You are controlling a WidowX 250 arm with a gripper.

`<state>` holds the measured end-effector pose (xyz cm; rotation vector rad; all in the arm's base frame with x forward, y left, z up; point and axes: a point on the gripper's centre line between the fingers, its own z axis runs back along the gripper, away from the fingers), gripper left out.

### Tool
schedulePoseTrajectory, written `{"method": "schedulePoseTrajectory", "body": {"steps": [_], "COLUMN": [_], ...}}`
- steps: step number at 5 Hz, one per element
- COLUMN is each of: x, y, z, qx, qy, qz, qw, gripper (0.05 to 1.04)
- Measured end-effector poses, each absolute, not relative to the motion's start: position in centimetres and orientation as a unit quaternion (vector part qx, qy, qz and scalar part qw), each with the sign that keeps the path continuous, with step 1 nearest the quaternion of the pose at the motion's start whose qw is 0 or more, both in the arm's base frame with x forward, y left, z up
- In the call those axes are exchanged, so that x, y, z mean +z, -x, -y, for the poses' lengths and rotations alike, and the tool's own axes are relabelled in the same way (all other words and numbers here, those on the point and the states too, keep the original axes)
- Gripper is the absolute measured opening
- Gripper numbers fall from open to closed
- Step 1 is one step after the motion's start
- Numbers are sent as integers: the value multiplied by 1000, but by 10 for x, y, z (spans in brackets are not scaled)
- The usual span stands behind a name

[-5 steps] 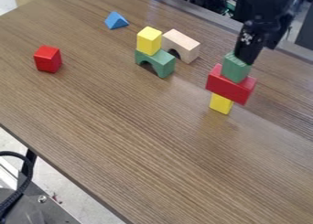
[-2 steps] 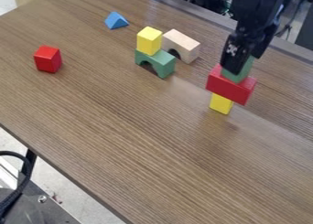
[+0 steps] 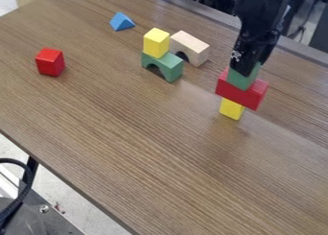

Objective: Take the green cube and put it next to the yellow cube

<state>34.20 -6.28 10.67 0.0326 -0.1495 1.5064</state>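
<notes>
Can see the green cube (image 3: 240,81) at the right of the camera view, on top of a 3-piece stack and tilted slightly in outline. Directly beneath it, find a red rectangular block (image 3: 238,93) lying flat and jutting out past the yellow block (image 3: 232,109) at the bottom. Can see the black gripper (image 3: 248,68) pointing down right at the top of the green cube, partly covering it. Cannot tell whether it is holding the cube or merely placed around it. Can follow the black robot arm (image 3: 261,16) up from there to the top edge.

Left of the stack, well apart from it, see a yellow cube (image 3: 156,43) sitting on 1 end of a green arch block (image 3: 170,67). Cannot tell which of the 2 yellow pieces is meant. Just behind and to the right of that pair, note a natural wood arch block (image 3: 196,49). Farther up and left, spot a blue triangular prism (image 3: 122,22). Near the left edge, find a red cube (image 3: 49,63) alone on the brown wood-grain table (image 3: 134,138). Past the table's edge, at lower left, notice a black cable (image 3: 29,177) looping over a grey metal panel (image 3: 56,223).
</notes>
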Motion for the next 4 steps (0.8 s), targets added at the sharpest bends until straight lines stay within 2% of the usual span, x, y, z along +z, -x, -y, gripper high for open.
{"method": "schedulePoseTrajectory", "body": {"steps": [1, 2, 3, 4], "x": [116, 141, 153, 150], "y": [-352, -371, -380, -381], "z": [66, 61, 46, 20], "qx": [669, 661, 661, 669], "qy": [6, 35, 47, 37], "qz": [75, 100, 108, 110], "qw": [740, 743, 741, 734], "gripper": [508, 508, 508, 508]}}
